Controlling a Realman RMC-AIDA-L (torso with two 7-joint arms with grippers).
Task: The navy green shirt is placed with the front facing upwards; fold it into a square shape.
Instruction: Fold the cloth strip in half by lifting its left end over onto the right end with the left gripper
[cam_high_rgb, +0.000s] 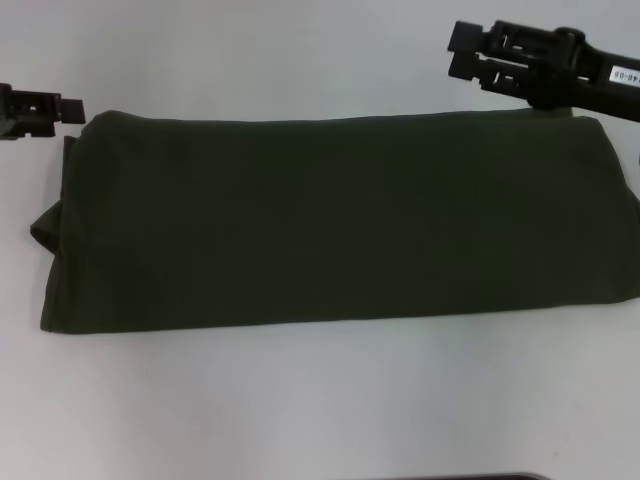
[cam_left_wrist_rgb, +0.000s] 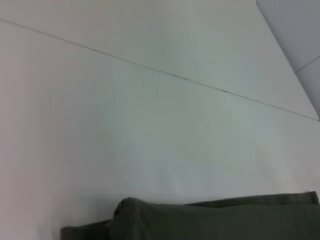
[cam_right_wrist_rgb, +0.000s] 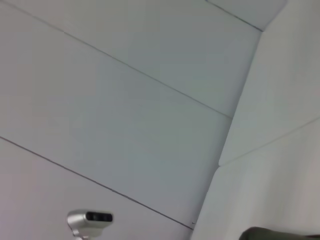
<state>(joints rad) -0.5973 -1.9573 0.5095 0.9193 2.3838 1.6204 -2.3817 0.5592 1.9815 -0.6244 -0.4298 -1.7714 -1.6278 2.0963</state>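
Observation:
The navy green shirt (cam_high_rgb: 330, 220) lies on the white table (cam_high_rgb: 300, 400) as a wide, plain dark green band, folded, with no print showing. A small flap of cloth sticks out at its left end. My left gripper (cam_high_rgb: 72, 106) hovers just off the shirt's far left corner, holding nothing. My right gripper (cam_high_rgb: 455, 50) hangs above the far right edge, open and empty. In the left wrist view the shirt (cam_left_wrist_rgb: 215, 222) shows as a folded edge; in the right wrist view only a sliver of the shirt (cam_right_wrist_rgb: 280, 234) shows.
Bare white tabletop runs in front of the shirt and behind it. A small grey camera (cam_right_wrist_rgb: 90, 220) appears in the right wrist view against pale wall panels. The shirt's right end reaches the edge of the head view.

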